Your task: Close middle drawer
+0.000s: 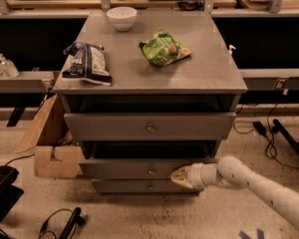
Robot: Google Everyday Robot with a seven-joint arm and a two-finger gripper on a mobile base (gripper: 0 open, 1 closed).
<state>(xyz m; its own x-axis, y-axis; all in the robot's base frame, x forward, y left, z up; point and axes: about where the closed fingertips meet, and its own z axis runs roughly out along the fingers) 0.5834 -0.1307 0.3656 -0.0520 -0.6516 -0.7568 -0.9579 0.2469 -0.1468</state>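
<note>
The middle drawer [124,169] is a grey front with a small brass knob [150,171], set between the taller top front [114,126] and the narrow bottom front [119,186]. It stands slightly out from the cabinet, with a dark gap above it. My gripper [181,177] comes in from the lower right on a white arm [259,185]. Its yellowish fingertips are together and press against the right part of the middle drawer's front, right of the knob.
The top drawer also stands out a little. On the cabinet top [199,73] lie a white bowl [121,18], a dark chip bag [87,62] and a green chip bag [163,48]. A cardboard box [52,153] stands to the left, and cables [269,133] lie on the floor to the right.
</note>
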